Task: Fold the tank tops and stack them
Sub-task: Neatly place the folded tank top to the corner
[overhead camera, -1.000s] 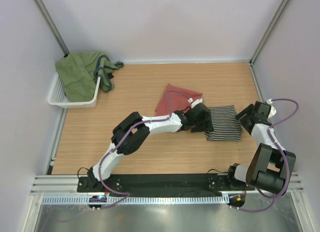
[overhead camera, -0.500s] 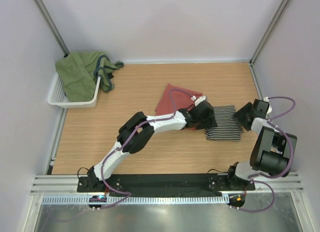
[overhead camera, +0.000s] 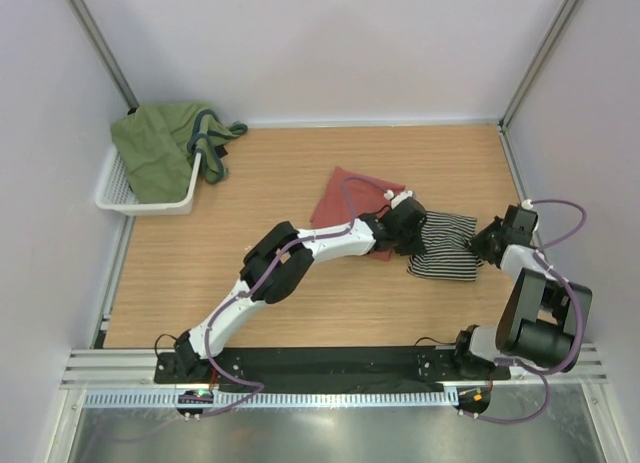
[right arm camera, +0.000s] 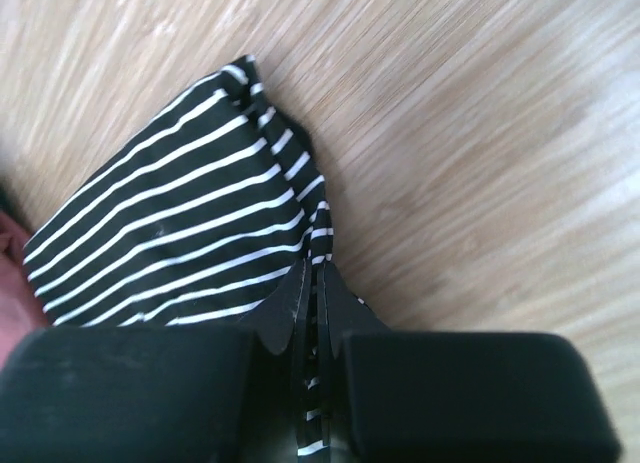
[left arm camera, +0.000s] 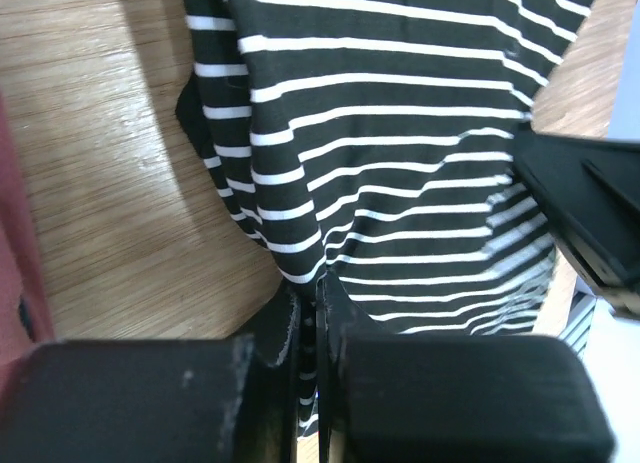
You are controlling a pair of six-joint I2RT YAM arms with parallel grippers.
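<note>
Pinching the striped tank top (overhead camera: pixel 447 253) at both ends

Left tool (left arm camera: pixel 310 318) is clenched on the left edge of the cloth, and right tool (right arm camera: pixel 312 288) is clenched on the opposite, right edge. The top lies between them on the wood-grain tabletop (overhead camera: pixel 300 173), its long axis running from one arm to the other. The thin, limp knit puckers at each pinch. The salmon-red tank top (overhead camera: pixel 340 195), a flat wedge, lies just left, partly under the left arm. Any fold likely needs both ends carried together.
</note>
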